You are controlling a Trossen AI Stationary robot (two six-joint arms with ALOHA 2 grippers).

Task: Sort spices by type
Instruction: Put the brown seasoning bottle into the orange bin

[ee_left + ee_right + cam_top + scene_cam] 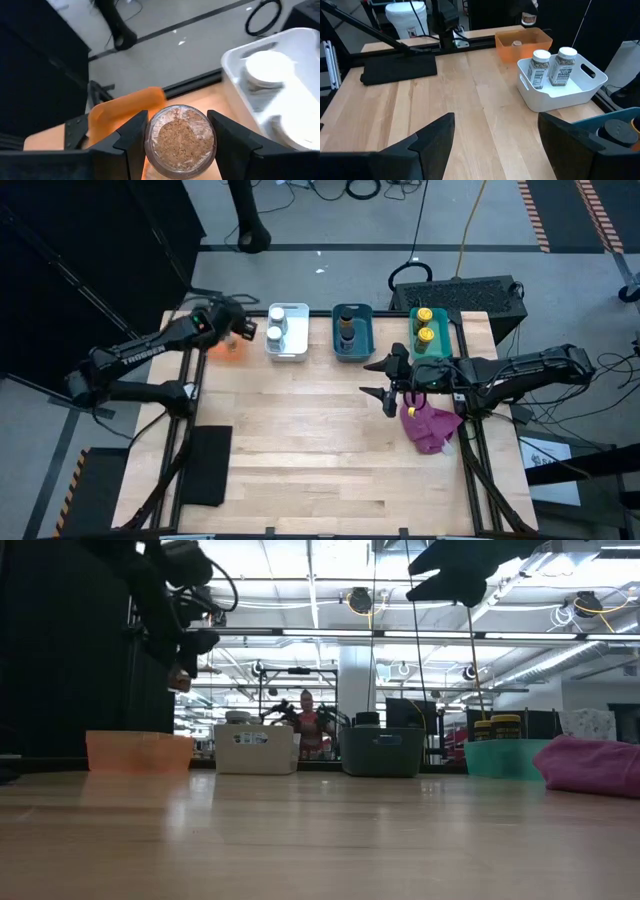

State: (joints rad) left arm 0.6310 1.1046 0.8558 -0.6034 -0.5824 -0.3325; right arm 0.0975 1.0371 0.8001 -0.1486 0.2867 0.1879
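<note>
A spice jar point(180, 141) filled with brown granules is held between the fingers of the left gripper point(177, 145), above the orange bin point(228, 345) at the counter's far-left corner; in the low view the jar point(180, 678) is seen hanging well above that bin point(138, 751). The jar is clamped at its sides only, so a slip could be caused by a loose grip. If it were released from this height, it could bounce on the bin floor, tip over or strike the bin wall. Another jar point(517, 43) appears to lie in the orange bin already, and it could be struck by a jar dropped straight down. A release made off-centre could send the jar onto the counter point(320, 430) or over its far edge.

The right gripper point(383, 380) is held wide and empty above the counter, just beside the magenta cloth point(430, 426). Any jar hidden under the cloth could be missed; whether one is there cannot be told.

Four bins are counted along the far edge: orange, white point(287, 332), dark teal point(353, 332) and green point(432, 332). Two white-lidded jars point(550, 66) stand in the white bin. Two yellow-lidded jars point(425, 325) stand in the green bin. Two dark-lidded jars are seen in the dark teal bin. One jar is held, and one seems to lie in the orange bin. One cloth and one black pad point(207, 465) lie on the counter.
</note>
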